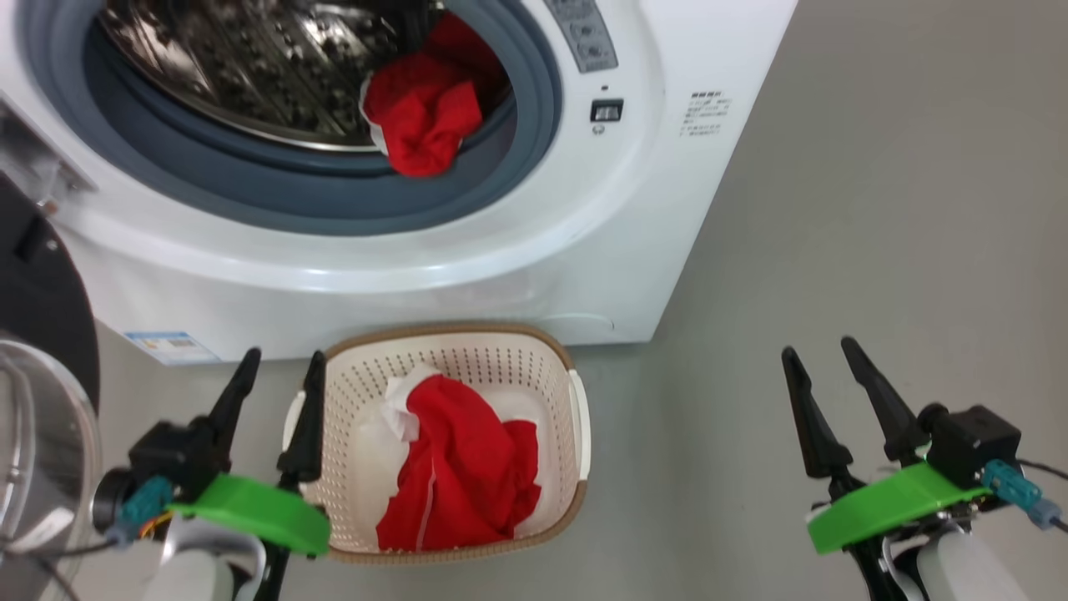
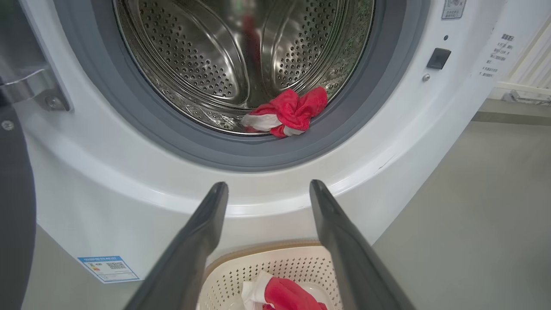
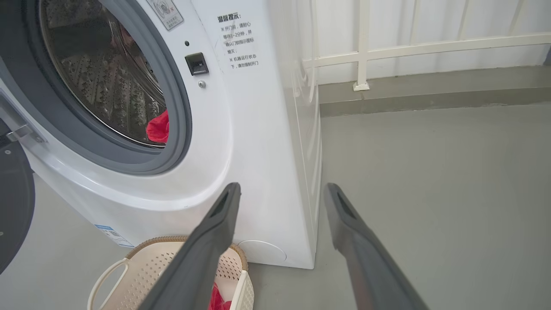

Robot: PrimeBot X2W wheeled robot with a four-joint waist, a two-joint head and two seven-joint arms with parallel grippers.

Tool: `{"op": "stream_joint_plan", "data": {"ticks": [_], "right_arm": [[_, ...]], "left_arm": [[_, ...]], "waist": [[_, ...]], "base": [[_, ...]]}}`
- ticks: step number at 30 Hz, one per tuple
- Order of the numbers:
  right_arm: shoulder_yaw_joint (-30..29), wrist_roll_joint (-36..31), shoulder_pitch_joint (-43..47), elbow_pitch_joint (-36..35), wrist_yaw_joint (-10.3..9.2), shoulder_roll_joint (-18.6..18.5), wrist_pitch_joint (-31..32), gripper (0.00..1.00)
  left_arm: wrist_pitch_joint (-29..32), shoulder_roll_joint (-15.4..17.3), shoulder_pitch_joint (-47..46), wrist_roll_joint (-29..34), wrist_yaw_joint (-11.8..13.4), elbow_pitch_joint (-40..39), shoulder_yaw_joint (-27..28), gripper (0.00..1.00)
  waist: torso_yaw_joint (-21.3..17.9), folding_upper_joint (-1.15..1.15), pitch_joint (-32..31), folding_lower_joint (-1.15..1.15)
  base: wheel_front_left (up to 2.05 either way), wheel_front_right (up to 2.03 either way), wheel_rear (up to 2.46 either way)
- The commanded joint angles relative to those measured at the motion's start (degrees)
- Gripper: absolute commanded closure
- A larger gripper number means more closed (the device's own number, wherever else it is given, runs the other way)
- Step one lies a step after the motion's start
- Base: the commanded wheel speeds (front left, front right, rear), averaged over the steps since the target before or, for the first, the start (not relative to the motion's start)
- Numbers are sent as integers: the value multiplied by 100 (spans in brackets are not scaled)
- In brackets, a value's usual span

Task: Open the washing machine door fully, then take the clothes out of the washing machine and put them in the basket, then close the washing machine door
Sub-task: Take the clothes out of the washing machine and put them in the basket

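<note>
The black-rimmed door [image 1: 37,300] hangs open at far left. The left jaws stand spread and empty by the perforated basket [image 1: 501,363], which holds red clothes [image 1: 471,476]; another garment [image 1: 421,117] lies at the steel drum's [image 1: 250,75] lip in the washer [image 1: 501,275]. The right jaws, spread and empty, hover over grey floor [image 1: 876,209]; their wrist view adds a white railing [image 3: 361,47].
</note>
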Motion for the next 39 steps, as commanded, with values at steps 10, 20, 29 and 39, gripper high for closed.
{"op": "stream_joint_plan", "data": {"ticks": [10, 20, 29, 39], "right_arm": [[53, 123, 490, -142, 29, -179, -36, 0], [-29, 167, 957, -227, 29, -245, -36, 0], [-9, 190, 998, -229, 29, -270, -36, 0], [-40, 157, 911, -288, 29, -203, -36, 0]], "left_arm": [[-70, 45, 927, 251, -32, -956, 678, 0], [-70, -36, 1764, 346, -32, -1559, 1059, 0], [-70, -155, 2043, 388, -32, -1743, 1219, 0], [-70, -161, 1876, 366, -32, -1714, 1150, 0]], "waist": [[13, 0, -589, 0], [-64, 0, -929, 0], [-169, 0, -987, 0], [-215, 0, -759, 0]], "base": [[0, 0, 0], [0, 0, 0], [0, 0, 0], [0, 0, 0]]}}
